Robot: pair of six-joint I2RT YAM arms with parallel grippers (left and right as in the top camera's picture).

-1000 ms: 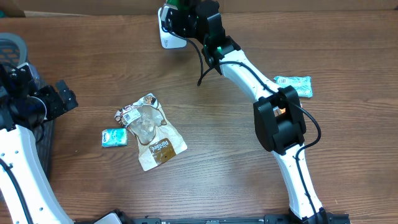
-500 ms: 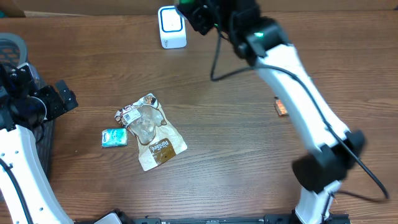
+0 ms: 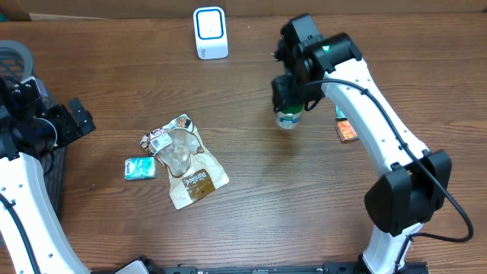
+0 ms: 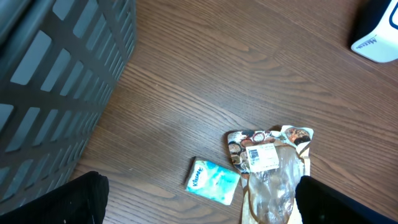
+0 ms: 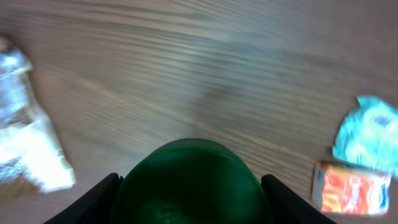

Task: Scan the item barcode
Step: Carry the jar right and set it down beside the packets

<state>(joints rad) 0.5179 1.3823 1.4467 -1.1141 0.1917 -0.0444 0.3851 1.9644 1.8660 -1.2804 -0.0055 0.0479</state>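
Observation:
My right gripper (image 3: 289, 105) is shut on a dark green bottle (image 3: 288, 118), held over the table right of centre. In the right wrist view the bottle (image 5: 189, 180) fills the gap between both black fingers (image 5: 84, 202); no barcode shows on it. The white scanner with a blue face (image 3: 210, 33) stands at the back edge, well left of the bottle. At the far left my left gripper (image 3: 76, 118) is open and holds nothing; its fingertips (image 4: 62, 202) frame the teal tissue pack and part of the snack bag.
A clear snack bag (image 3: 185, 160) and a teal tissue pack (image 3: 140, 167) lie left of centre. An orange box (image 3: 347, 131) and a teal packet (image 5: 367, 130) lie just right of the bottle. A grey slatted basket (image 4: 56, 74) stands at the far left.
The right arm has swung away from the scanner at the back edge, forward and down to mid-table, carrying the bottle. The left arm has stayed still.

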